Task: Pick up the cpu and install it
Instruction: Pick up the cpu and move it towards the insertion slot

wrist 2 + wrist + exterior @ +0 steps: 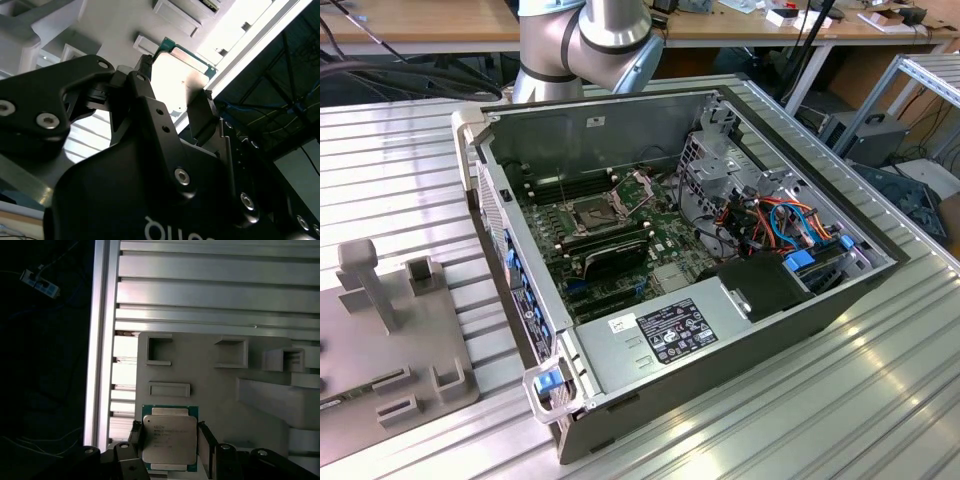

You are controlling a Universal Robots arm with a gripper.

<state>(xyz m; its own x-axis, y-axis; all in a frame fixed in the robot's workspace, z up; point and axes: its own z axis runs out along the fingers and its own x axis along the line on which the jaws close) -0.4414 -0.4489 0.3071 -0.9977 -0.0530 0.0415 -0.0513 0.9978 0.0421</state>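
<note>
The end effector is grasping the cpu: in the first wrist view its two black fingers are pressing against opposite edges of the chip, whose pale metal face is showing. The cpu is sitting over the grey fixture, which is lying on the ribbed tabletop close to its edge. In the exterior view, the open computer case is lying flat beside the fixture, its socket standing uncovered, and the arm is rising behind it.
</note>
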